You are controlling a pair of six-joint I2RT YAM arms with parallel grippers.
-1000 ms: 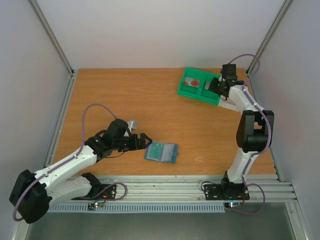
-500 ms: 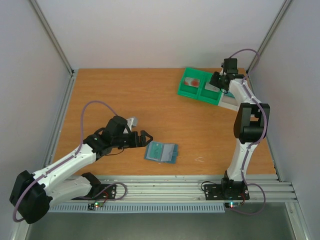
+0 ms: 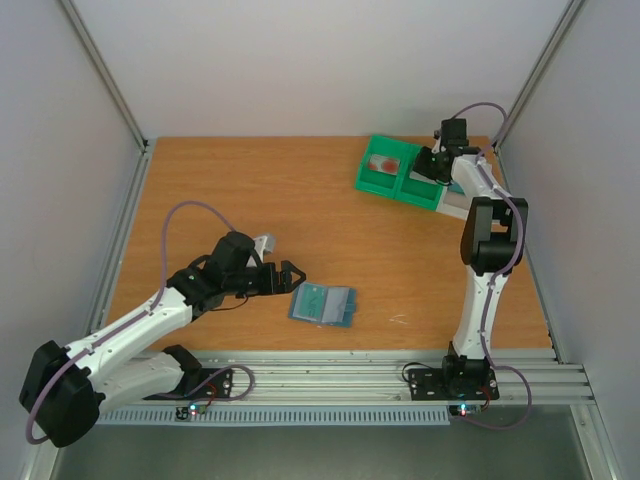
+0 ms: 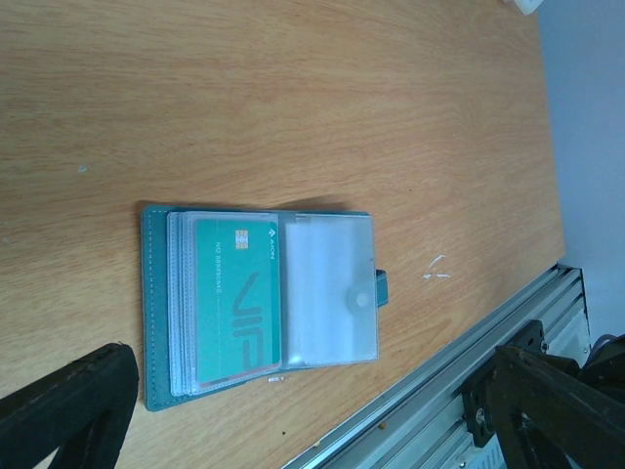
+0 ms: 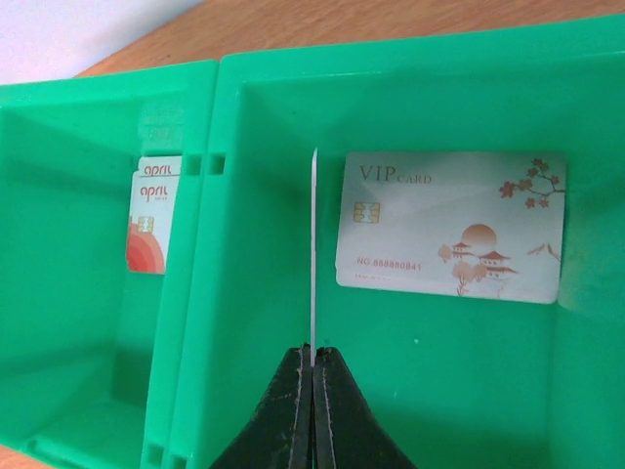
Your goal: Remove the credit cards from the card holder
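Observation:
The card holder (image 3: pixel 322 304) lies open on the table near the front edge; in the left wrist view the card holder (image 4: pixel 156 322) shows clear sleeves and a teal card (image 4: pixel 237 298). My left gripper (image 3: pixel 291 277) stands open just left of it, apart from it, with nothing between its fingers (image 4: pixel 68 415). My right gripper (image 5: pixel 313 363) is shut on a credit card (image 5: pixel 313 254), seen edge-on, upright over the right compartment of the green tray (image 5: pixel 205 293). Another pale credit card (image 5: pixel 449 227) lies flat in that compartment. Red-and-white credit cards (image 5: pixel 151 220) lie in the left one.
The green tray (image 3: pixel 362 180) sits at the back right of the table, beside a white tray (image 3: pixel 458 208). An aluminium rail (image 4: pixel 459 391) runs along the table's front edge, close to the card holder.
The right gripper has shifted a little further back over the green tray with the card. The left gripper barely moved beside the card holder, staying open.

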